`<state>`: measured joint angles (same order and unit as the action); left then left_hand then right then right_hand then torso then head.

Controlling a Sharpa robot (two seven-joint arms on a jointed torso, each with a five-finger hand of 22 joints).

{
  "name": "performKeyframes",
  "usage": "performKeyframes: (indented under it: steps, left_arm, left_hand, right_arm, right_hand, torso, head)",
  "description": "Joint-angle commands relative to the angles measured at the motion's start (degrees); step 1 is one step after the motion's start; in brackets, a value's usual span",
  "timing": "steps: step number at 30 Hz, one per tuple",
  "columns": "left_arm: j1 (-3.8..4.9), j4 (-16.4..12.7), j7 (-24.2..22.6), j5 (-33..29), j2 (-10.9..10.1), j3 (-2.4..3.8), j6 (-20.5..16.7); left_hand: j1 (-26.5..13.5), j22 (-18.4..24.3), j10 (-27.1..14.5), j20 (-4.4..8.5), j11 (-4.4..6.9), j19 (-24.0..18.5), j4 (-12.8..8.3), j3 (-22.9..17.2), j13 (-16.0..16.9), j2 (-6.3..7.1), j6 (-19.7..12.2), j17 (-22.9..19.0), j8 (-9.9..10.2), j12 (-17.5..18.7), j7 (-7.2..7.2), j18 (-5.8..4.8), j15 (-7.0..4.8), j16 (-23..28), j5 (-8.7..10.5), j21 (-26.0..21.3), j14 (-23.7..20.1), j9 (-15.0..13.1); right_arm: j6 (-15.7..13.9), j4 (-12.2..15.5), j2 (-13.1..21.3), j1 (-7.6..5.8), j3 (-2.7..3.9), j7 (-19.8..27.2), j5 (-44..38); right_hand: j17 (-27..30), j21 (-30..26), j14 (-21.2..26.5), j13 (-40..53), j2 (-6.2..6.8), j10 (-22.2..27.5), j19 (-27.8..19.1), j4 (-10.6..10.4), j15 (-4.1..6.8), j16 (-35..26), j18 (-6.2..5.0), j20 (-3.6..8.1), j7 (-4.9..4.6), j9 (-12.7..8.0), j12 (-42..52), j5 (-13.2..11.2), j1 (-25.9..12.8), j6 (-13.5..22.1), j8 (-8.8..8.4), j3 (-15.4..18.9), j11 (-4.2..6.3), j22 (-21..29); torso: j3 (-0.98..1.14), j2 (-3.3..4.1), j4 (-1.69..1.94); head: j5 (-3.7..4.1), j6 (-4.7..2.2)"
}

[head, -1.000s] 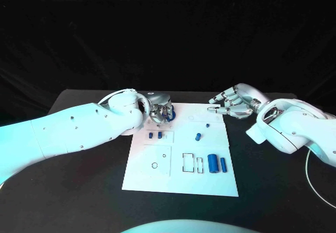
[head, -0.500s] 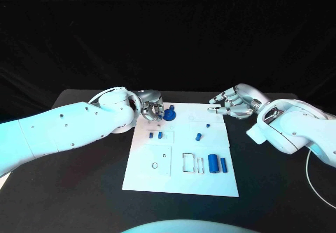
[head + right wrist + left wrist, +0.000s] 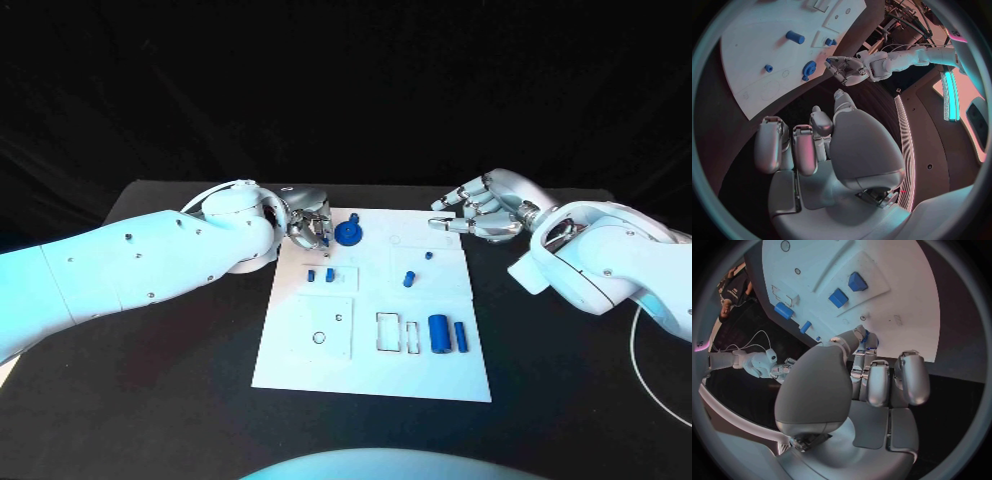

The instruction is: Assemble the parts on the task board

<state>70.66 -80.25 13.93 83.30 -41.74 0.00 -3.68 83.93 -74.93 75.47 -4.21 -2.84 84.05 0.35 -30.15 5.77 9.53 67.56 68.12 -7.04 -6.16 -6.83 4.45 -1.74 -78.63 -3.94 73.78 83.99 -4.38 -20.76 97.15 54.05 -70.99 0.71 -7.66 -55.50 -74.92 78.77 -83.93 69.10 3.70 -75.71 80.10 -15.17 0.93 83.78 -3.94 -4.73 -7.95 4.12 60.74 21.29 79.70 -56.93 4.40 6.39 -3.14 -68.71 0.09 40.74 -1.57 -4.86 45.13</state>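
The board (image 3: 371, 355) lay mid-worktop (image 3: 173, 370); a round blue part (image 3: 351, 236) stood at its far edge, beside the left robot hand (image 3: 307, 226), whose grip I could not tell. The right robot hand (image 3: 480, 211) hovered, curled, empty. Better to release the part gently and lift straight up.
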Motion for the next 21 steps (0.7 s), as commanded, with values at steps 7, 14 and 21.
performKeyframes:
  steps: [7, 14, 21]
  left_arm:
    - [-0.18, 0.14, -0.45, -0.39, 0.22, -0.11, 1.8]
    - [-0.2, 0.18, -0.4, -0.54, 0.27, -0.16, 3.3]
    - [-0.24, 0.6, -0.36, -0.57, 0.75, -0.4, 3.99]
  left_hand:
    - [-0.47, -0.86, 0.87, 0.43, 0.47, 0.72, -0.39, -0.28, 0.12, -0.17, 0.71, -0.16, -0.26, 0.36, 0.15, -0.54, -0.4, -0.37, -0.17, 0.16, 2.15, -0.1]
    - [-0.57, -0.91, 0.92, 0.44, 0.49, 0.72, -0.45, -0.3, 0.14, -0.17, 0.8, -0.13, -0.26, 0.4, 0.18, -0.55, -0.42, -0.41, -0.16, 0.2, 2.15, -0.11]
    - [-0.61, -0.98, 0.93, 0.45, 0.5, 0.74, -0.48, -0.3, 0.15, -0.15, 0.83, -0.1, -0.25, 0.42, 0.19, -0.56, -0.43, -0.43, -0.16, 0.27, 2.16, -0.11]
  right_arm:
    - [0.26, 0.09, -0.07, 0.04, 0.0, 0.52, -0.13]
    - [0.28, 0.08, -0.07, 0.04, 0.0, 0.53, -0.13]
    - [0.33, 0.08, -0.09, 0.04, 0.0, 0.56, -0.13]
  right_hand:
    - [-6.27, 0.26, -4.02, -0.01, -0.43, 0.19, 0.2, -0.02, 0.4, -0.21, -0.35, 0.05, -0.07, -0.07, 0.24, 0.16, 0.01, -0.34, -0.22, 0.29, 0.14, -0.02]
    - [-6.27, 0.26, -4.02, -0.01, -0.43, 0.19, 0.2, -0.02, 0.4, -0.21, -0.35, 0.05, -0.07, -0.07, 0.24, 0.16, 0.01, -0.34, -0.22, 0.29, 0.14, -0.02]
    - [-6.27, 0.26, -4.02, -0.01, -0.43, 0.19, 0.2, -0.02, 0.4, -0.21, -0.35, 0.05, -0.07, -0.07, 0.24, 0.16, 0.01, -0.34, -0.22, 0.29, 0.14, -0.02]
  torso:
    - [0.03, -0.06, -0.02]
    - [0.04, -0.04, 0.03]
    - [0.01, -0.06, 0.0]
  head:
    - [0.03, 0.31]
    - [0.11, 0.42]
    - [0.05, 0.5]
